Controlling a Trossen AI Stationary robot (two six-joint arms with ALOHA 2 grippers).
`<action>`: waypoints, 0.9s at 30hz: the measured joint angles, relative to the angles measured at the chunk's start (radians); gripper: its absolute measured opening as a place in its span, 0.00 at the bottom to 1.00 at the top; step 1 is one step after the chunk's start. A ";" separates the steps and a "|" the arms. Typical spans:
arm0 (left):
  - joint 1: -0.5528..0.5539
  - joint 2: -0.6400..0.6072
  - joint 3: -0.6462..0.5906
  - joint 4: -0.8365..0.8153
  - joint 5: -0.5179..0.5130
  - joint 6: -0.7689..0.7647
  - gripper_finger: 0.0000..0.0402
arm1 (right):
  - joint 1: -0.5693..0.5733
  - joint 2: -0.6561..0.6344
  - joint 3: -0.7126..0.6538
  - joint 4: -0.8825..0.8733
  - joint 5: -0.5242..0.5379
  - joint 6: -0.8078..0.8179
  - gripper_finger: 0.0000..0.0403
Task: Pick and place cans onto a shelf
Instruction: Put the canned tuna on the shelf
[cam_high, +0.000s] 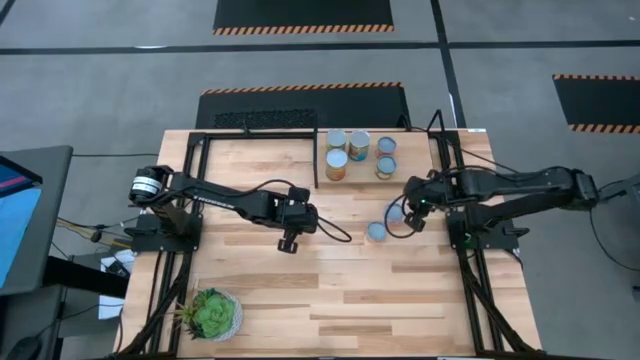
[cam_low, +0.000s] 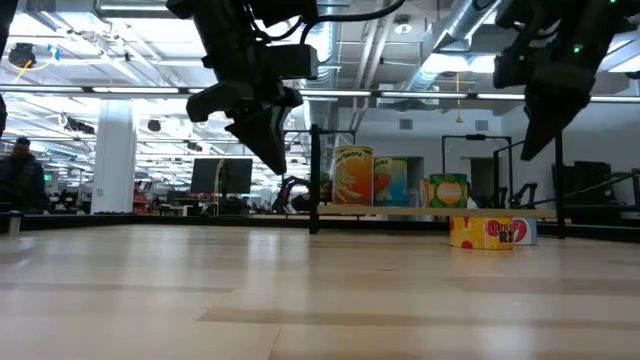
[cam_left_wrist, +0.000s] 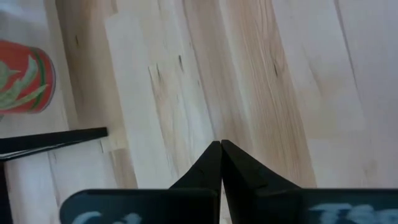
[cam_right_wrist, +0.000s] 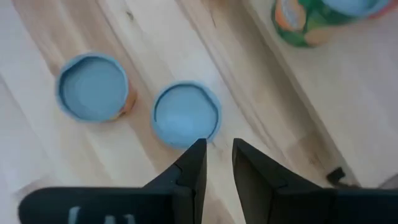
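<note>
Several cans stand on the light-wood shelf (cam_high: 412, 160) at the table's far side, among them an orange one (cam_high: 337, 165) and a green one (cam_high: 385, 166). Two low cans with bluish tops (cam_high: 395, 212) (cam_high: 377, 231) stand on the table in front of it; they also show in the right wrist view (cam_right_wrist: 186, 115) (cam_right_wrist: 93, 86). My right gripper (cam_right_wrist: 217, 146) hangs above them, pointing down, narrowly open and empty, nearest the can closer to the shelf. My left gripper (cam_left_wrist: 221, 144) is shut and empty above bare table near the middle (cam_high: 290, 240).
A potted plant (cam_high: 213, 313) stands at the near left corner. Black metal frames (cam_high: 190, 150) (cam_high: 465, 250) run along the table's left and right sides. The shelf's black rod (cam_left_wrist: 56, 140) and a red-green can (cam_left_wrist: 25, 74) lie off to the side of my left gripper.
</note>
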 joint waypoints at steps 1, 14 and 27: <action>0.000 0.000 0.000 0.000 0.000 0.000 0.00 | -0.005 0.004 -0.008 0.017 0.001 -0.021 0.25; 0.001 0.001 0.000 -0.009 0.001 -0.001 0.00 | -0.048 0.221 -0.020 0.084 -0.046 -0.114 0.26; 0.001 0.001 0.000 -0.009 0.003 0.016 0.00 | -0.109 0.379 -0.020 0.220 -0.045 -0.165 0.41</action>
